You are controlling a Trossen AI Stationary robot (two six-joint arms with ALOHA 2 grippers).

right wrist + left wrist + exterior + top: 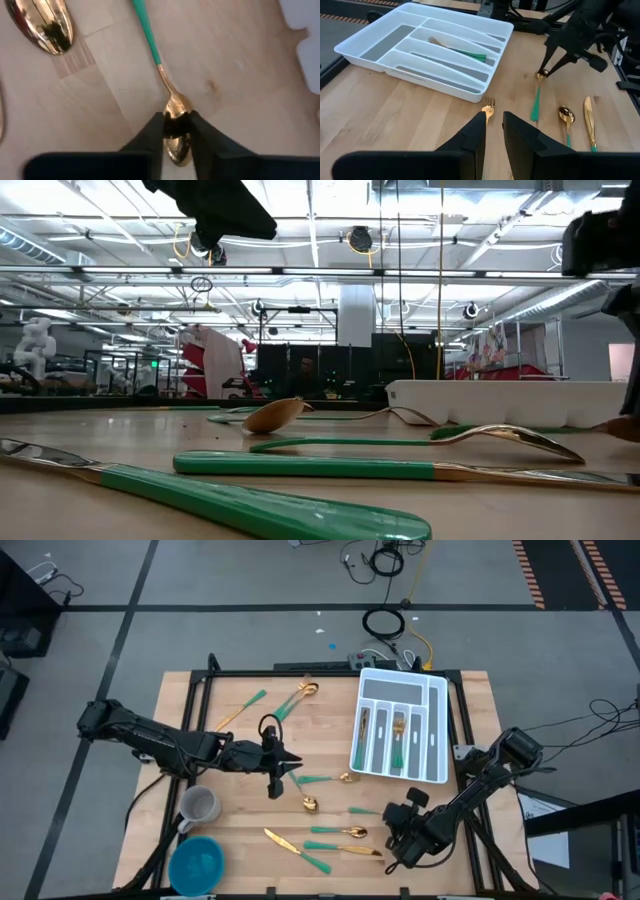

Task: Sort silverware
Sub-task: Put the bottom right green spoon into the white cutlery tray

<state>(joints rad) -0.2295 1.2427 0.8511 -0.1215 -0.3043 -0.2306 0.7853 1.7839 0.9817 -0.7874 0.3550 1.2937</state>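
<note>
the right gripper (176, 131) is lowered at the worktop's (250, 815) front right, its fingers pinched on the gold bowl of a spoon (172, 117) whose teal handle lies flat on the wood. the left gripper (493, 131) is held above mid-worktop, fingers nearly pressed together with nothing between them, well above a fork (488, 106). more silverware (325, 840) is scattered along the front and back left, and a few pieces lie in the white tray (437, 730) at back right.
</note>
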